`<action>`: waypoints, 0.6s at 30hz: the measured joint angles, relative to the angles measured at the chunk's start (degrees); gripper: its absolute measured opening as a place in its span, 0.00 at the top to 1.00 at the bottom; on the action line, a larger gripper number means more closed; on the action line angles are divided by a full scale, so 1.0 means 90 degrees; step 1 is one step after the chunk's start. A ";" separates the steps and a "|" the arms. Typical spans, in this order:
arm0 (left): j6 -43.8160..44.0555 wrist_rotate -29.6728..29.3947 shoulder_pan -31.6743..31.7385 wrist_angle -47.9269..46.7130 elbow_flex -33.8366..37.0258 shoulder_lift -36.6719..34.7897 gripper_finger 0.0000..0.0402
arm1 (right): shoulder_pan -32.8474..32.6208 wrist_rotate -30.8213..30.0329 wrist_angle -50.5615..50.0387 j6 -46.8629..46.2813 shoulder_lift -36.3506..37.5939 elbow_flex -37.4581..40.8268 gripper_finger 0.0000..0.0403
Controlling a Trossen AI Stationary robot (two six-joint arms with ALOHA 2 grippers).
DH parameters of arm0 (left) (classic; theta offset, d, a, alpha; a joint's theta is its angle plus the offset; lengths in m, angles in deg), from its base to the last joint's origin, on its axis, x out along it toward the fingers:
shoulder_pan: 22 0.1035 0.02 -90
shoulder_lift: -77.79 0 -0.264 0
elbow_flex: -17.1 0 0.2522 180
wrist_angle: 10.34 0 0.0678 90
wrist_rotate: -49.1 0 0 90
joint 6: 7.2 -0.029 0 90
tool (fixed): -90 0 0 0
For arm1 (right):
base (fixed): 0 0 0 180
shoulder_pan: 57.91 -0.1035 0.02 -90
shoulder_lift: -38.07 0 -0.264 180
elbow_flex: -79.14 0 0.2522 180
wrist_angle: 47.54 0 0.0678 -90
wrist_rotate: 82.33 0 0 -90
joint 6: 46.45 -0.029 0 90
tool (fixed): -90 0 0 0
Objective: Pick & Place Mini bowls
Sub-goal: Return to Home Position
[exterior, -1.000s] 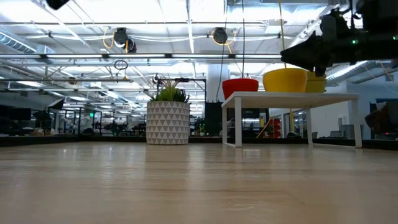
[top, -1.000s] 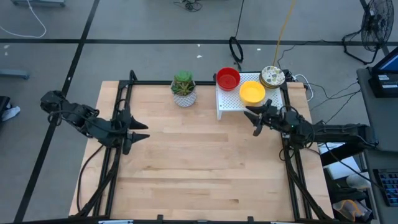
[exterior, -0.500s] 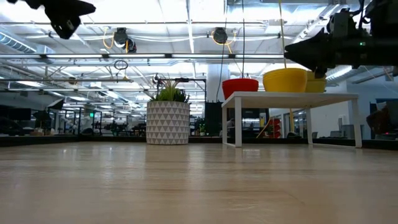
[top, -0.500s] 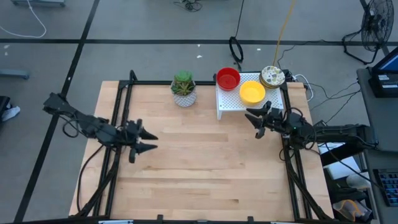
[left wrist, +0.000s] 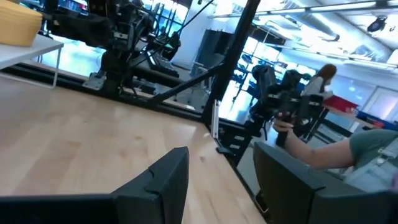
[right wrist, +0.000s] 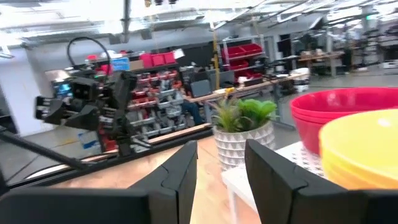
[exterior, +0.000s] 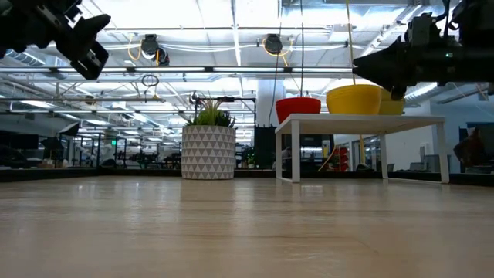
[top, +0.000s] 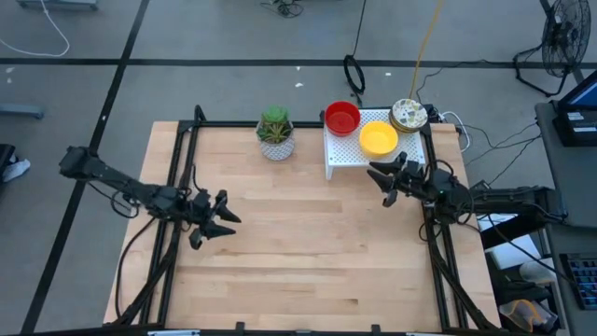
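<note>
The mini bowls stand in stacks on a white perforated rack [top: 347,157] at the table's far right: red bowls [top: 342,118], yellow bowls [top: 378,138] and speckled cream bowls [top: 409,115]. My right gripper [top: 378,177] hovers open just near of the rack, its fingers pointing left; its wrist view shows the red stack [right wrist: 348,112] and the yellow stack [right wrist: 367,149] close by. My left gripper [top: 222,217] is open above the table's left part, pointing right, far from the bowls. It appears high at the left in the low view [exterior: 85,38].
A potted green plant [top: 275,133] stands left of the rack at the far edge. Bare wood lies between the two arms and toward the near edge. Black frame rails run along both table sides. A person [left wrist: 323,140] holding dark handles shows beyond the table.
My left gripper has moved toward the table's right and near edges and has come down into the low view's top left corner. It has stayed open. The bowls have not moved.
</note>
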 joint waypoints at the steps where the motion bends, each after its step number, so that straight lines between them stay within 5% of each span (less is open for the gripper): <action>1: 0.0026 0.0119 0.0101 0.0077 0.0054 0.0000 0.54 | 0.0002 -0.0080 -0.0028 0.0001 0.0000 0.0000 0.69; 11: -0.0259 0.0992 0.1289 0.0152 0.0297 0.0000 0.54 | 0.0001 -0.1574 -0.0634 -0.0001 -0.0001 0.0005 0.69; 18: -0.0298 0.1080 0.2507 0.0103 0.0585 0.0000 0.54 | 0.0002 -0.1866 -0.0932 0.0000 -0.0001 0.0010 0.69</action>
